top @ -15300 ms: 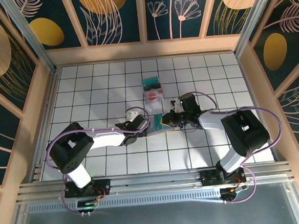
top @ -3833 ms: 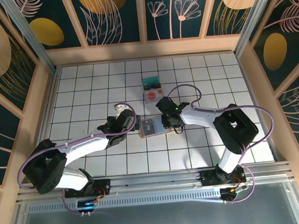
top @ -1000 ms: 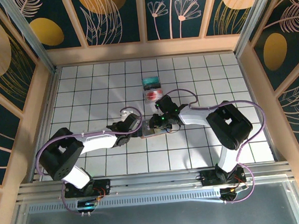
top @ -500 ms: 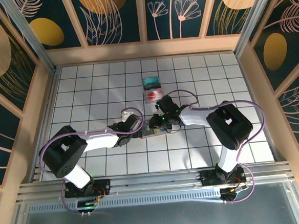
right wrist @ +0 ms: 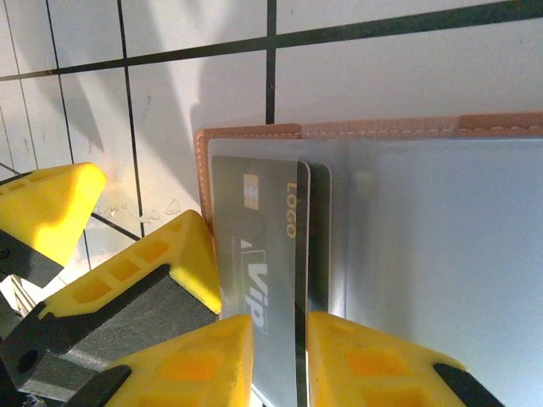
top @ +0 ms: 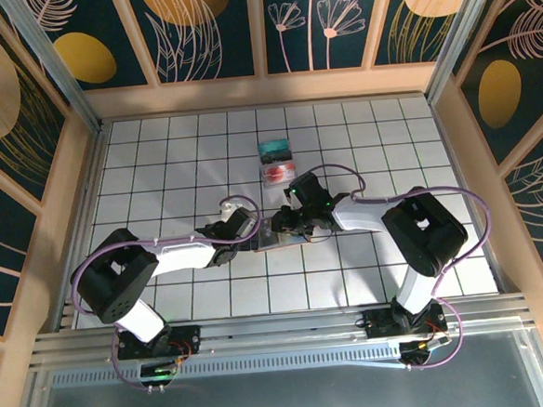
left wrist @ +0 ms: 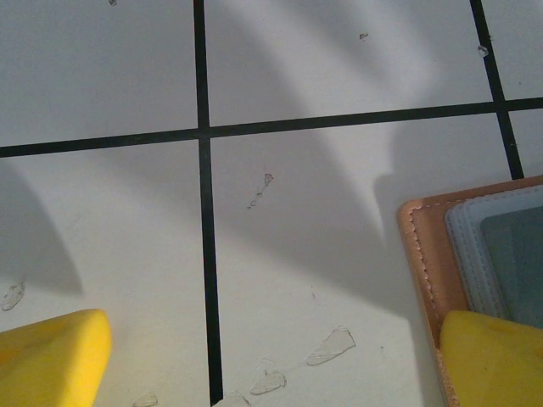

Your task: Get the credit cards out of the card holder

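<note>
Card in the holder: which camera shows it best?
Right wrist: the grey card lies in the open holder, lettering readable. Left wrist catches the holder's corner; from the top it is too small to see.

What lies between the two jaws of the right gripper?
In the right wrist view, a grey card in the open card holder lies between the jaws of the right gripper.

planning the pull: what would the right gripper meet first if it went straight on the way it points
Probably the grey card in the open card holder: the right gripper points at it, a fingertip on either side of its long edge. How close it is remains unclear.
</note>
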### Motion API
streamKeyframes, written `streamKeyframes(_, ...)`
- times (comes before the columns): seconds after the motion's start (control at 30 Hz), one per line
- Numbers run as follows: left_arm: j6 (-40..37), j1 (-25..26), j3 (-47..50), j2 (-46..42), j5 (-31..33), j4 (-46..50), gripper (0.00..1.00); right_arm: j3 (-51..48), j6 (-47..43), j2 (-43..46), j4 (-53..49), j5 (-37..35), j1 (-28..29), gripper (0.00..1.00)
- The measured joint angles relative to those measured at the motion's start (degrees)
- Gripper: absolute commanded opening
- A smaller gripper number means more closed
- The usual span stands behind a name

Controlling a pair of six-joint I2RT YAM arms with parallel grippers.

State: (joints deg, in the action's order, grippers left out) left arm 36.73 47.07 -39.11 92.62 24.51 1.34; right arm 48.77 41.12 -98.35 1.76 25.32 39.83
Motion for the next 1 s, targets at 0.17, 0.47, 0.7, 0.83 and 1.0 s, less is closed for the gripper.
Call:
streamKeyframes(0.17,0.0,0.0,0.0,0.0,0.0,0.0,0.99,-0.37,0.22,0.0,0.9,0.31,-0.11,0.24)
streamKeyframes(0.47,0.02,-0.02,0.0,0.02,0.0,0.15,0.99,-1.01,1.46,-0.15,3.76,1.25,-0.22,0.27)
streamKeyframes(0.7,0.04,-0.02,0.0,0.02,-0.02,0.15,0.99,-1.68,1.92,-1.51,6.1,1.77,-0.68,0.31)
streamKeyframes(0.83,0.46,0.0,0.0,0.0,-0.04,0.15,0.99,-1.73,2.51,-2.27,6.54,1.77,-0.81,0.32)
streamKeyframes(1.0,0.92,0.0,0.0,0.02,-0.02,0.17,0.99,-1.95,2.71,-2.8,7.15,1.77,-0.87,0.32)
